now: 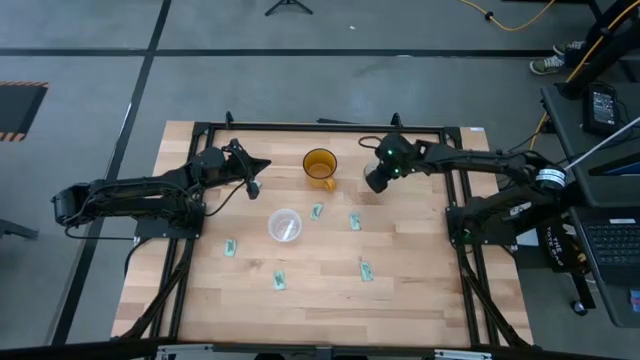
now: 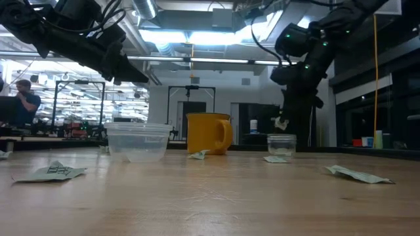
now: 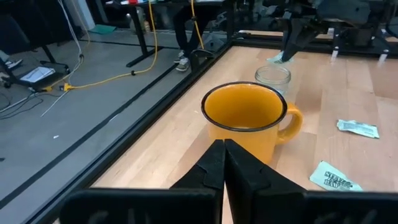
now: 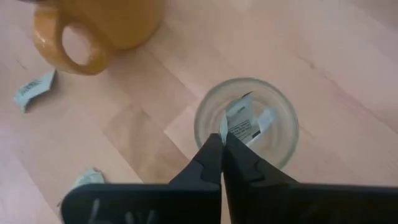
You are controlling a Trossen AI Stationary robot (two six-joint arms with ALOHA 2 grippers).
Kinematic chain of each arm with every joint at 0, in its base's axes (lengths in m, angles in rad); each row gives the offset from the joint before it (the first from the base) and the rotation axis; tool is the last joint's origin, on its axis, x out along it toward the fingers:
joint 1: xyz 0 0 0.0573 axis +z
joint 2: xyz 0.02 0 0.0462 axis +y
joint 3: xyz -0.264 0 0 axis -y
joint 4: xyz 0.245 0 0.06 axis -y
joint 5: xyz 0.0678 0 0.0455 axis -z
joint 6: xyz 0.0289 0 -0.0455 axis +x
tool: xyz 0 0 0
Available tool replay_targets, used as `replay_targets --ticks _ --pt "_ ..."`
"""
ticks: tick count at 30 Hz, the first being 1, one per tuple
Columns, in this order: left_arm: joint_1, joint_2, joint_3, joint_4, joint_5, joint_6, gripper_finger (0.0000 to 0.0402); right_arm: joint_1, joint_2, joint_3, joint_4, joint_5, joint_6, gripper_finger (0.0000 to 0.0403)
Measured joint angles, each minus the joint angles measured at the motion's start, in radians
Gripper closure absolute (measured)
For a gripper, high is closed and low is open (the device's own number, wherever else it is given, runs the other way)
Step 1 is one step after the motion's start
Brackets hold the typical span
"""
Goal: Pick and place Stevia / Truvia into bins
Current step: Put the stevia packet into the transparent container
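Note:
My right gripper (image 4: 222, 146) is shut on a pale Stevia packet (image 4: 244, 122) right above the narrow glassy cup (image 4: 211, 106), which stands on the table beside the orange mug (image 2: 209, 133). In the low view the packet (image 2: 281, 122) hangs just over that cup's (image 2: 281, 144) rim. The wider whitish cup (image 1: 285, 225) stands near the table's middle. Several more packets lie flat around it, such as one (image 1: 317, 211), another (image 1: 355, 221) and a third (image 1: 279, 279). My left gripper (image 3: 224, 155) is shut and hovers left of the mug (image 3: 245, 118), touching nothing. My right gripper pinches the packet by one edge (image 4: 227, 132) between its two fingers, coming from above and pointing down. The packet hangs below the fingers, lifted clear, over the mouth of the narrow cup.
The orange handled mug (image 1: 320, 165) stands between the two grippers near the far edge. A black frame (image 1: 300, 127) runs around the table. Bare wood lies toward the near edge. A person (image 2: 25, 98) sits in the room beyond.

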Motion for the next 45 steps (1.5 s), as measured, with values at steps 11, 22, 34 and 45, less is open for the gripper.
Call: replay_targets --ticks 11,22,34,45 --pt "0.0 0.0 0.0 0.0 -0.001 -0.001 0.04 -0.016 0.102 0.054 -0.028 -0.058 -0.005 0.0403" --pt "0.0 0.0 0.0 -0.001 -0.001 -0.001 0.04 -0.045 0.158 0.054 -0.016 -0.049 -0.029 0.0402" --pt "0.0 0.0 0.0 -0.001 -0.003 0.0 0.04 -0.054 0.159 0.053 -0.01 -0.049 -0.03 0.0362" --pt "0.0 0.0 0.0 -0.027 -0.004 0.0 0.04 -0.055 0.156 0.109 -0.059 -0.048 -0.094 0.0345"
